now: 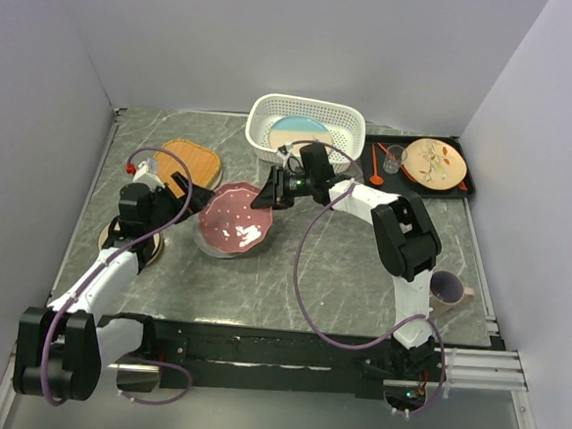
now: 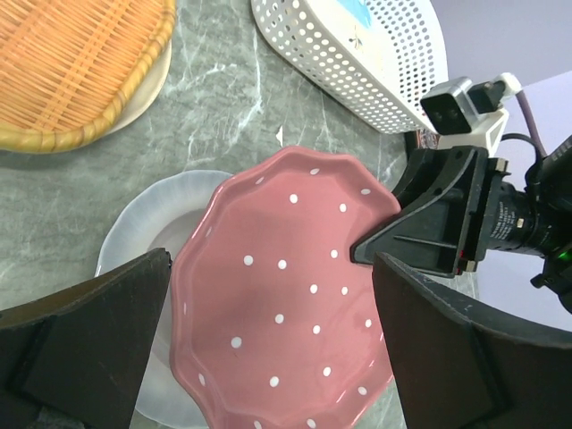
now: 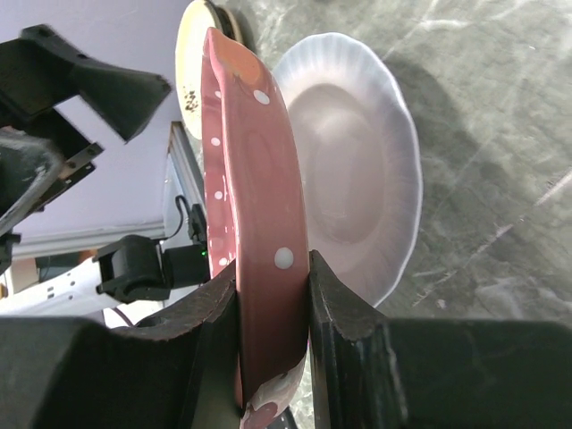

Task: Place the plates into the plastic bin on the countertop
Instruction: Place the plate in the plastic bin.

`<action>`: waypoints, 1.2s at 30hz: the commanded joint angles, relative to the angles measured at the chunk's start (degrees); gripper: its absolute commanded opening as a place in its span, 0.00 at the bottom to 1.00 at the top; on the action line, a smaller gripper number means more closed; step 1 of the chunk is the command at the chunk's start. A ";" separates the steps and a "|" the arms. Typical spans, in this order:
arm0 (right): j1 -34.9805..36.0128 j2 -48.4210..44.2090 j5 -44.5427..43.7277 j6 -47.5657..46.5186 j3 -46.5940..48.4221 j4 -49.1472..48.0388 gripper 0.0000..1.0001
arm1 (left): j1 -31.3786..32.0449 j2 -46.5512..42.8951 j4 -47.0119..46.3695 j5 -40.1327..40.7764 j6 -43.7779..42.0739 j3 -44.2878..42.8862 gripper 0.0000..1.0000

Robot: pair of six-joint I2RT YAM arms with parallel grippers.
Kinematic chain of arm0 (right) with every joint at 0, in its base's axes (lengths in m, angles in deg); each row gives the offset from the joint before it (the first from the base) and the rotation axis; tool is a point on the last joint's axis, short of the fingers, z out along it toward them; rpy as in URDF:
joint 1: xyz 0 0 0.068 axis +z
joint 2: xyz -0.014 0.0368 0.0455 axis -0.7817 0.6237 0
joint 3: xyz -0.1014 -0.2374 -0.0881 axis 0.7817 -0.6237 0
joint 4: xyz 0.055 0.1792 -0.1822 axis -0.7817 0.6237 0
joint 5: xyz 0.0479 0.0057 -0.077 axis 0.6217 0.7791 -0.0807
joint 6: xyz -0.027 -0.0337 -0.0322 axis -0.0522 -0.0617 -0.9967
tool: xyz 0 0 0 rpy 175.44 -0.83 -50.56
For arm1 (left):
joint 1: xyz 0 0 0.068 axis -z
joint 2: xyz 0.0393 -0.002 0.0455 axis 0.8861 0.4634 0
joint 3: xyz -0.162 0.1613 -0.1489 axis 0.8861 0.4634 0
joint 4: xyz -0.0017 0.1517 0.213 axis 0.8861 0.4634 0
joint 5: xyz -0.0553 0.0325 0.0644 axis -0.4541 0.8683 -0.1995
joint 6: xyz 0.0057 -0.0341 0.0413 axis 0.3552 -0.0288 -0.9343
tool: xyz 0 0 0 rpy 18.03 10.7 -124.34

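Note:
A speckled pink plate point(image 1: 233, 221) hangs tilted over a white plate point(image 2: 134, 234) that lies on the countertop point(image 1: 340, 277). My right gripper point(image 3: 273, 304) is shut on the pink plate's point(image 3: 259, 206) rim at the side towards the plastic bin. Just left of that plate, my left gripper point(image 1: 196, 203) stands open, its wide-apart fingers point(image 2: 89, 331) flanking the plate point(image 2: 286, 304) without touching it. The white perforated plastic bin point(image 1: 347, 121) stands at the back and holds a pale blue plate point(image 1: 297, 132). An orange-tan wicker tray lies at the back left. A tan plate point(image 1: 152, 252) is partly hidden under my left arm.
A black tray point(image 1: 470, 183) at the back right carries a cream leaf-marked plate point(image 1: 434, 161), a glass point(image 1: 395, 158) and orange spoons point(image 1: 377, 167). A mug point(image 1: 448, 287) stands near the right arm's base. Grey walls close off three sides.

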 commanded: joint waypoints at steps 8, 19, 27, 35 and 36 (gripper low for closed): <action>-3.87 0.79 -1.37 5.04 8.99 -5.19 0.00 | 0.18 -2.13 -1.09 1.32 -1.54 -0.60 0.99; -9.93 2.73 -4.45 6.01 19.78 -1.52 0.00 | 0.18 -2.21 -1.54 1.32 -1.63 0.19 0.99; -14.24 6.68 -5.68 8.64 28.75 -0.88 0.00 | 0.18 -1.69 -2.32 0.80 -1.54 0.63 0.99; -16.61 11.52 -6.99 11.63 36.94 0.34 0.00 | 0.27 -0.90 -3.03 -0.08 -1.36 0.98 0.99; -16.79 11.60 -7.17 11.90 37.55 0.26 0.00 | 0.27 -0.90 -3.20 -0.08 -1.36 1.07 0.99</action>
